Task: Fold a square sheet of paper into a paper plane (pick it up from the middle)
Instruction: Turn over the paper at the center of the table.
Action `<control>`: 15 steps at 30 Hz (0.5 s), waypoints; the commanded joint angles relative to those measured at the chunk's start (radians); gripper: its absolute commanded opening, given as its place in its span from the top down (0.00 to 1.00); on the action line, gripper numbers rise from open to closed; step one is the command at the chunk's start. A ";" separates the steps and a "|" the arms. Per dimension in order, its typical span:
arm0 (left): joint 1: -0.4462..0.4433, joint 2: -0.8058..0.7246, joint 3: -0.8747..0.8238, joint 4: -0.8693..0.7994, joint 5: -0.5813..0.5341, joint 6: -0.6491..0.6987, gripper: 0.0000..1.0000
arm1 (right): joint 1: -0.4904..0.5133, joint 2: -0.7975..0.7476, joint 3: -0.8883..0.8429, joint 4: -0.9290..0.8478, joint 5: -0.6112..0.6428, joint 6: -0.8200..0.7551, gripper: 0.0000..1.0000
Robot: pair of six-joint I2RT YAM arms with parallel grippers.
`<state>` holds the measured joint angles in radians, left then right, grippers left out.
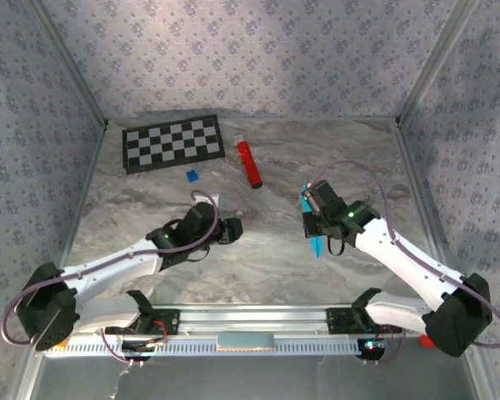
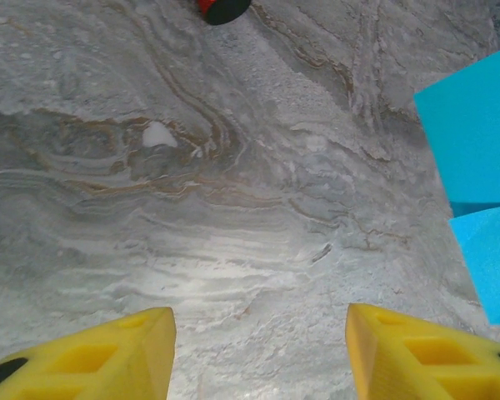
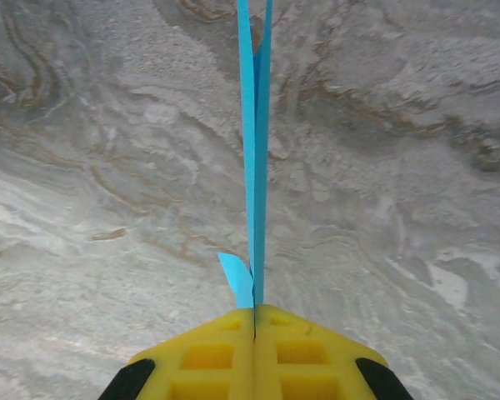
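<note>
Both jaws of the right gripper [image 3: 254,315] are pressed onto the slim folded cyan-blue paper plane [image 3: 255,125] over the marbled tabletop's [image 1: 267,254] right half; the left gripper [image 2: 258,337] is spread. The crease is best kept squarely pinched.

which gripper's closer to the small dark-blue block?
Left. The left gripper, jaws open, sits on the near side and right of the blue block; the right gripper, shut on the folded paper, is far off to its right.

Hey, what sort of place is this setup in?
Probably a robotics lab test cell: a black-and-white checkerboard calibration card, patterned-wallpaper enclosure walls, and a marble-look tabletop with an aluminium mounting rail.
</note>
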<state>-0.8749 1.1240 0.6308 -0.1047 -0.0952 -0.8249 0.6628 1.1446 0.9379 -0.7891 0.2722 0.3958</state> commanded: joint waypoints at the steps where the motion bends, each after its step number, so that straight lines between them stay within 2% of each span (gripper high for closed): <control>1: 0.006 -0.069 -0.018 -0.063 -0.045 -0.013 0.42 | 0.059 0.040 0.058 -0.097 0.230 0.044 0.98; 5: 0.009 -0.150 -0.047 -0.127 -0.081 -0.023 0.40 | 0.131 0.141 0.112 -0.192 0.428 0.151 0.98; 7: 0.011 -0.188 -0.059 -0.151 -0.093 -0.032 0.39 | 0.164 0.200 0.133 -0.229 0.485 0.194 0.98; 9: 0.014 -0.231 -0.074 -0.176 -0.112 -0.047 0.39 | 0.188 0.258 0.149 -0.237 0.497 0.221 0.98; 15: 0.024 -0.352 -0.114 -0.246 -0.169 -0.088 0.37 | 0.279 0.462 0.221 -0.167 0.415 0.216 0.98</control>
<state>-0.8589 0.8146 0.5308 -0.2859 -0.2096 -0.8829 0.9009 1.5375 1.1007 -0.9516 0.6746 0.5713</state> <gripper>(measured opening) 0.625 0.053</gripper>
